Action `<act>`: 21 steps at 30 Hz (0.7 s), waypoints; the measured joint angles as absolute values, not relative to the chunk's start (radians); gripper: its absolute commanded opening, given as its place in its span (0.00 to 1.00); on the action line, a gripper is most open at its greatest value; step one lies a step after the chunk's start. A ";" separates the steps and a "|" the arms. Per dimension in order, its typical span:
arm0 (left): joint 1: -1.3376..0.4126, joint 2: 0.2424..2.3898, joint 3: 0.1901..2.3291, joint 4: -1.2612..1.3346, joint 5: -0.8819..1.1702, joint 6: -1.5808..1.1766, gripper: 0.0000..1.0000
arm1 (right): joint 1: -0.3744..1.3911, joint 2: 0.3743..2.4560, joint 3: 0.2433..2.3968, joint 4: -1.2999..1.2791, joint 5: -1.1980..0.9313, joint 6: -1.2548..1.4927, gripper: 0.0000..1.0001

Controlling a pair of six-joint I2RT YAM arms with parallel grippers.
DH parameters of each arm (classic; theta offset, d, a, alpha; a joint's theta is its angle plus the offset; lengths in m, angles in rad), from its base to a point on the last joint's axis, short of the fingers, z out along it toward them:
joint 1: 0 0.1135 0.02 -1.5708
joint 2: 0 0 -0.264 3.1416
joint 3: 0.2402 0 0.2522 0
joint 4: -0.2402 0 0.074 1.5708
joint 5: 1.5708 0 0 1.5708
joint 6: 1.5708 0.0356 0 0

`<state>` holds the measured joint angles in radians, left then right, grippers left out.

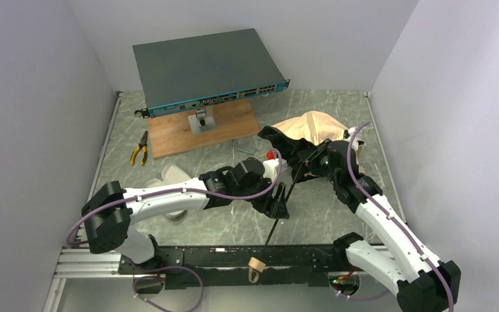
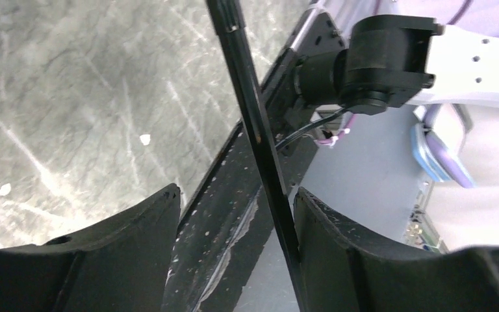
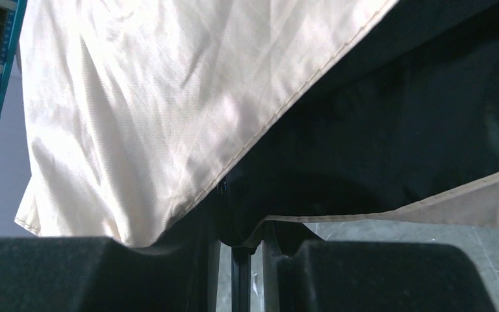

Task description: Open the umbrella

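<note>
Your cream-beige folding umbrella (image 1: 313, 127) sits bunched at the right rear of the grey-green marbled table (image 1: 318, 224). Its thin black shaft (image 2: 255, 130) slants toward the near edge.
Left gripper (image 2: 237, 193): fingers apart, shaft between them, not clamped.
Right gripper (image 3: 240, 250): fingers nearly together, pinching a thin black umbrella part under the fabric.

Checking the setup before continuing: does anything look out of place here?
The umbrella lies askew: its fabric slumps crumpled, and its tan handle juts past the table's near edge, over the arms' mounting rail.
</note>
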<state>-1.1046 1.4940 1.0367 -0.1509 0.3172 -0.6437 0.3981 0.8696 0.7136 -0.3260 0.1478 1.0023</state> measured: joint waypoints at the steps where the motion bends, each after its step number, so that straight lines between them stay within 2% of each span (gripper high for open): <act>1: -1.105 1.494 1.030 -0.131 0.332 -0.649 0.67 | 0.398 0.871 0.719 -0.331 0.147 1.002 0.00; 6: -1.103 1.490 0.978 -0.050 0.400 -0.679 0.67 | 0.401 0.885 0.740 -0.349 0.152 1.002 0.00; 9: -1.108 1.481 0.945 -0.025 0.436 -0.699 0.59 | 0.402 0.906 0.768 -0.359 0.160 0.998 0.00; 12: -1.130 1.479 0.937 -0.021 0.460 -0.711 0.44 | 0.401 0.918 0.790 -0.358 0.177 0.994 0.00; 17: -1.166 1.479 0.936 -0.011 0.472 -0.752 0.00 | 0.401 0.922 0.799 -0.358 0.183 0.994 0.00; 21: -1.147 1.482 0.918 -0.040 0.437 -0.825 0.00 | 0.401 0.914 0.799 -0.348 0.189 0.993 0.00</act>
